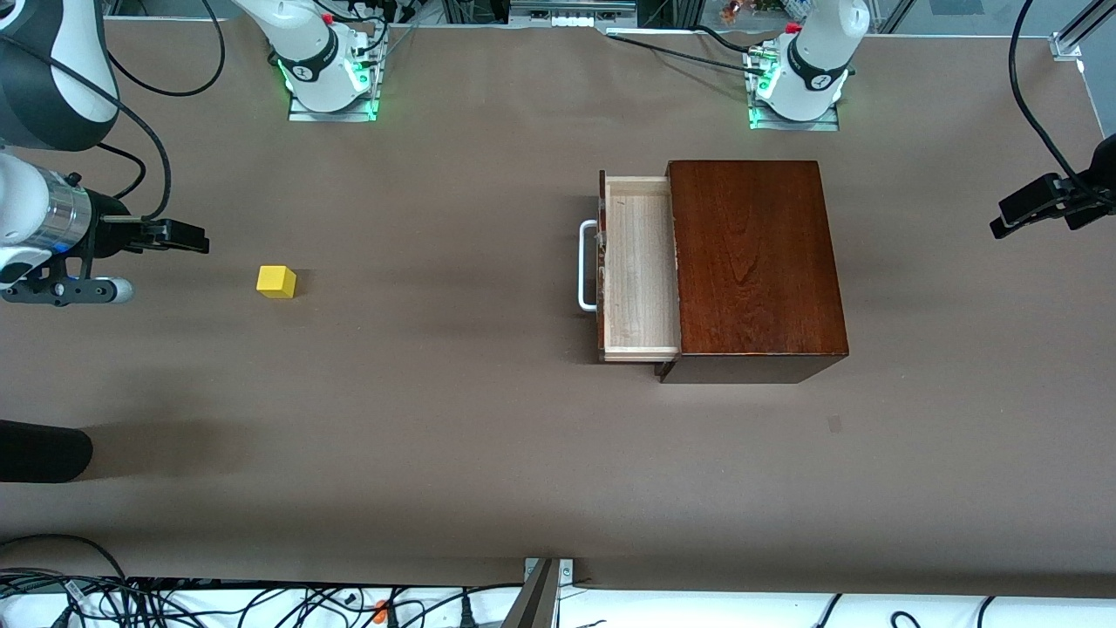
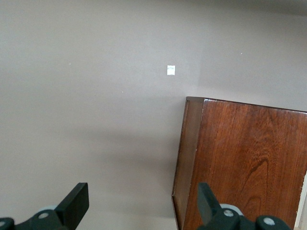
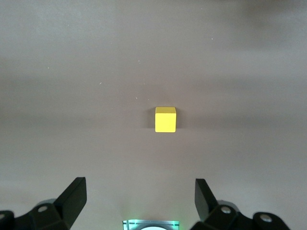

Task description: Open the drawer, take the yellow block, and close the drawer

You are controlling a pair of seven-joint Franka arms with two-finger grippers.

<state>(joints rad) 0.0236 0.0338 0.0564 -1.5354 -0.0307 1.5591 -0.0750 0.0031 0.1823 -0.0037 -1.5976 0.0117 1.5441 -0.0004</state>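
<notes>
My right claw [image 3: 139,199] hangs open over the table [image 1: 453,419], above the yellow block [image 1: 276,282], which sits well apart from the drawer [image 1: 635,270] (pulled out, white handle [image 1: 586,265] showing). My left claw [image 2: 141,203] waits open above the wooden box [image 1: 754,262].

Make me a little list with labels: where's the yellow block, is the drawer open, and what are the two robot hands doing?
yellow block: on the bare table, toward the right arm's end, outside the drawer
drawer: pulled open, nothing visible inside, white handle facing the block's way
wooden box: toward the left arm's end
right gripper: open, up over the table beside the block
left gripper: open, up near the box's edge, holding nothing
</notes>
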